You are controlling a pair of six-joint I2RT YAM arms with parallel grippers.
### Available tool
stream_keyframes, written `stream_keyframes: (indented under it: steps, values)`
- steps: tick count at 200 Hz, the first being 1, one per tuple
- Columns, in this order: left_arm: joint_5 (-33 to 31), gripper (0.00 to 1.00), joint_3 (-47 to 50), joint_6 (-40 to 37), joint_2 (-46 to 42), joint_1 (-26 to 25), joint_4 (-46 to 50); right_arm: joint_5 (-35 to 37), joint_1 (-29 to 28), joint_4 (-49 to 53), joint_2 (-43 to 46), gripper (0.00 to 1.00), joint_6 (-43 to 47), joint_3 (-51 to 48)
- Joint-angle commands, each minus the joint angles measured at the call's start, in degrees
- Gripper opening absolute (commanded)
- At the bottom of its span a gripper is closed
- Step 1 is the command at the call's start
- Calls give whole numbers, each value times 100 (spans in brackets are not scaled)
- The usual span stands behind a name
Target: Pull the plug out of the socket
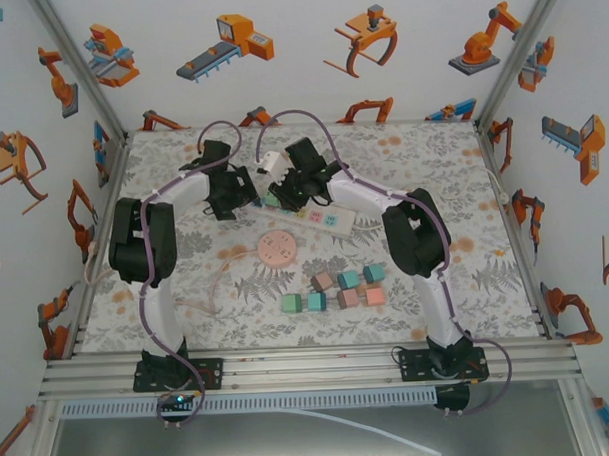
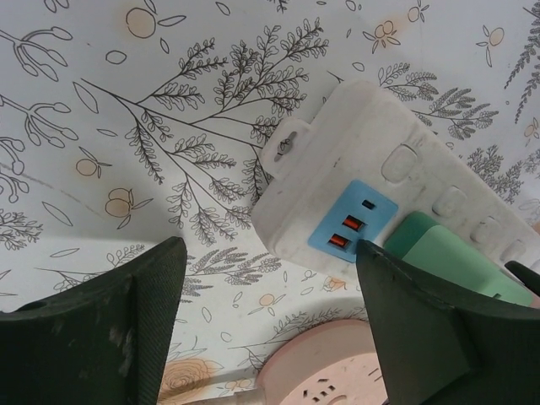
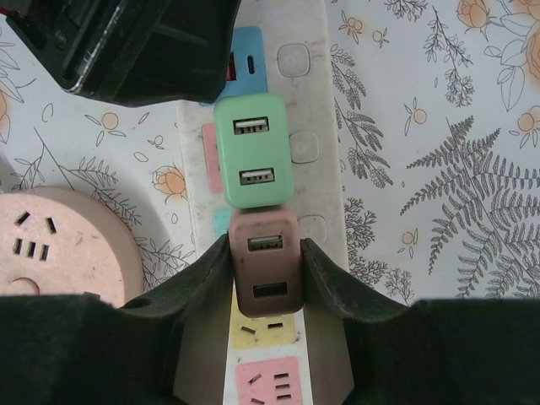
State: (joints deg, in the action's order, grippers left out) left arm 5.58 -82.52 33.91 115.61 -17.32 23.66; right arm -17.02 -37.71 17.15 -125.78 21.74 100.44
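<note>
From above, my right pincer [image 1: 282,195] and my left pincer [image 1: 247,193] crowd together over the near end of the white power strip [image 1: 336,220], which lies loose on the table [image 1: 432,163]. Working that close, they could knock each other if either swings.

Through my left wrist camera, the left pincer [image 2: 270,316] stands wide open just beside the strip's end, touching nothing. The green plug [image 2: 447,257] sits in the strip. With nothing pinning the strip down, I judge a pull would lift the whole strip instead of freeing the plug.

Through my right wrist camera, the right pincer [image 3: 266,253] is clamped on the sides of the brown plug [image 3: 265,288], seated in the strip right against the green plug. My fingers [image 3: 325,274] grip it low; a tilted pull could jam the pins, slip off, or drag the green neighbour.
</note>
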Motion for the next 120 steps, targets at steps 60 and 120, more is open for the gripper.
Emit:
stream_keyframes:
  steps: [60,120]
  values:
    - [-396,69,-296,15,375,-39,804,-319,-16,-360,494,23,138,-16]
    - [-567,69,-526,34,637,9,1262,-453,36,-357,619,21,83,-42]
